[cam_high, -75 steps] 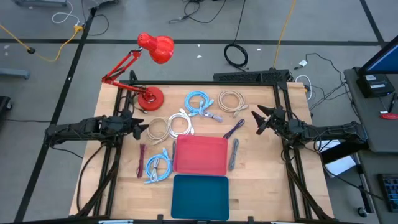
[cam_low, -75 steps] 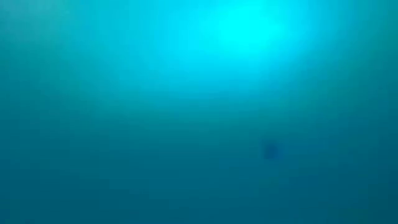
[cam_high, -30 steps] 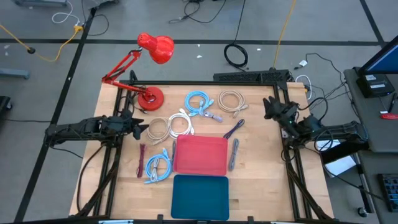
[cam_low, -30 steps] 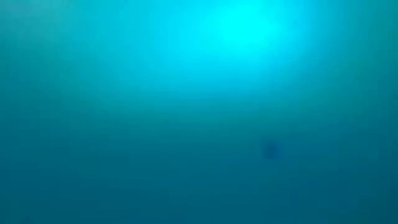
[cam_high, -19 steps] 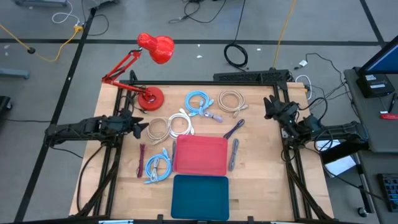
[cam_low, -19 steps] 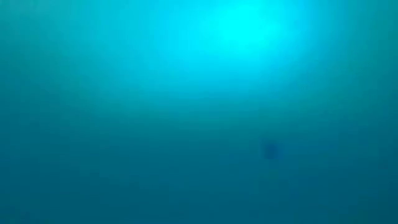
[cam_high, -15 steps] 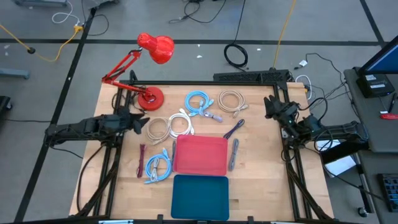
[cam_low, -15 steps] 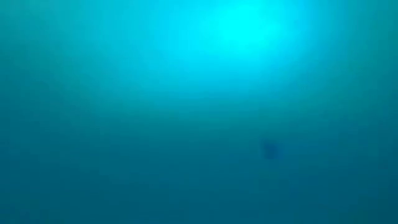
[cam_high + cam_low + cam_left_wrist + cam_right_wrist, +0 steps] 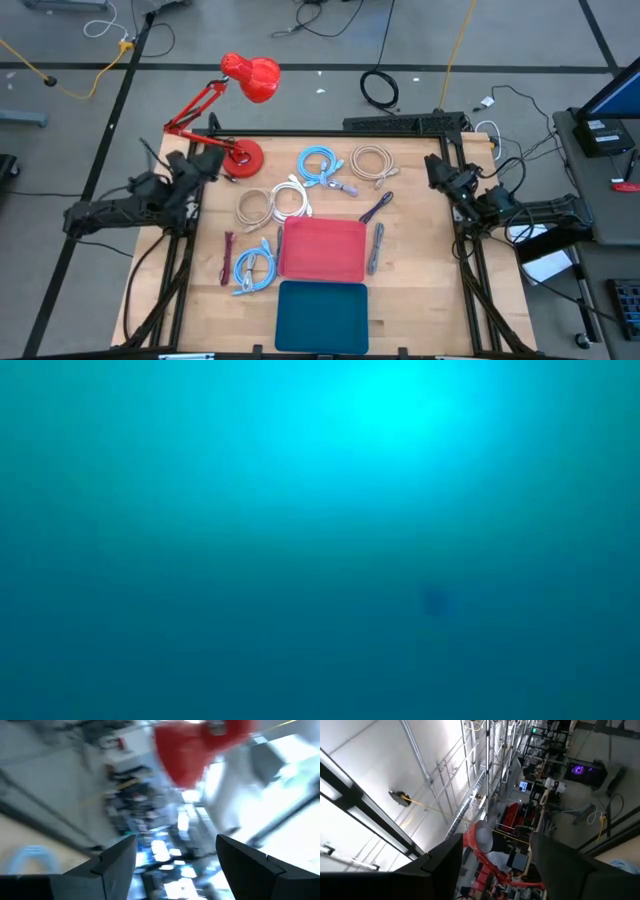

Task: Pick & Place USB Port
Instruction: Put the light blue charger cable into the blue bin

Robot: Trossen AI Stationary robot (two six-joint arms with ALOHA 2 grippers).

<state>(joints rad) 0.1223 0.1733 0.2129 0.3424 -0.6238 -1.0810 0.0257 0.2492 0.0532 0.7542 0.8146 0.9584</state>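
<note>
From above I see a wooden table (image 9: pixel 420 300) on a grey floor strewn with cables. A red lamp (image 9: pixel 240 110) stands at the far left corner. Mid-table lie coiled cables: a blue coil (image 9: pixel 318 165), a beige coil (image 9: pixel 372 160), a white coil (image 9: pixel 290 200) and another blue coil (image 9: pixel 252 270) nearer the front. A red tray (image 9: pixel 322 249) sits in the centre with a teal tray (image 9: pixel 322 316) touching its near side. A purple cable (image 9: pixel 375 208) and a grey cable (image 9: pixel 376 247) lie just beside the red tray's right edge; I cannot tell which item carries the USB port. My left gripper (image 9: pixel 200 165) is at the left edge near the lamp base, tipped upward; my right gripper (image 9: pixel 436 172) is at the right edge, also raised.

The low view gives me only a flat teal blur.

In the left wrist view, the left fingers (image 9: pixel 115 862) are spread wide with nothing between them, the lamp (image 9: pixel 195 747) blurred beyond.

In the right wrist view, the right fingers (image 9: pixel 440 862) are likewise wide apart and empty, pointing roughly level across the room, with the lamp (image 9: pixel 482 840) in the distance.
</note>
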